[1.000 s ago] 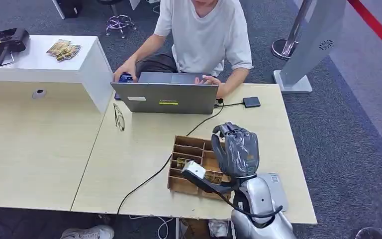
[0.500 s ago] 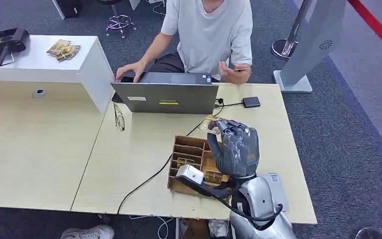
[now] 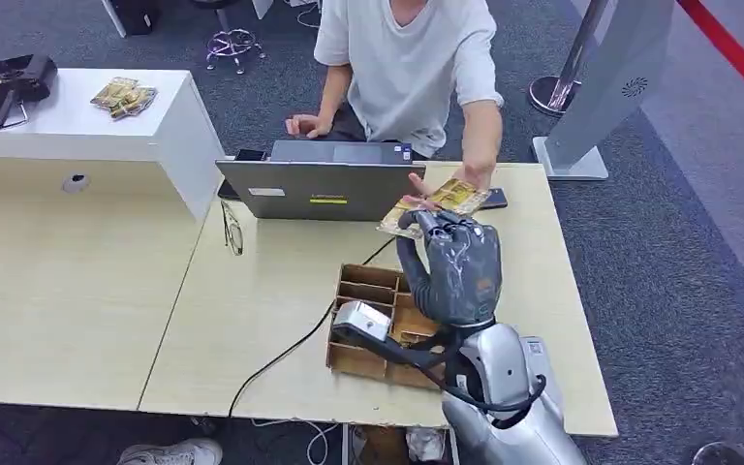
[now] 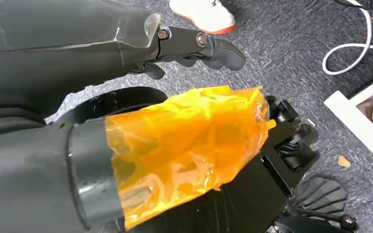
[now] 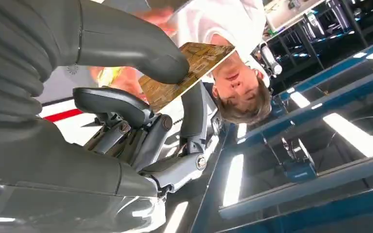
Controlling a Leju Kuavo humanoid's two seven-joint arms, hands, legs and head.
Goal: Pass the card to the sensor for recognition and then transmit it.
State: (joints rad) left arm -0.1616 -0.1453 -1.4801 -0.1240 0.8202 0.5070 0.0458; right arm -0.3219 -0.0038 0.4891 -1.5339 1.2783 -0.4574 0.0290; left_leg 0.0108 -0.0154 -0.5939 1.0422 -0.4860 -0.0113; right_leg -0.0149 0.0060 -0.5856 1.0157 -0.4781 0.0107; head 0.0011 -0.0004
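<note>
Card being pinched between thumb and fingers of right hand, raised above table beyond wooden organizer, near laptop; far end being touched by person's hand. Left hand hanging over carpet, fingers curled, nothing being held

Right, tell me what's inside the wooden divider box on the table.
The wooden divider box has several open slots; gold-patterned cards sit in the middle ones. The right hand and its arm cover the box's right part, so that content is hidden.
</note>
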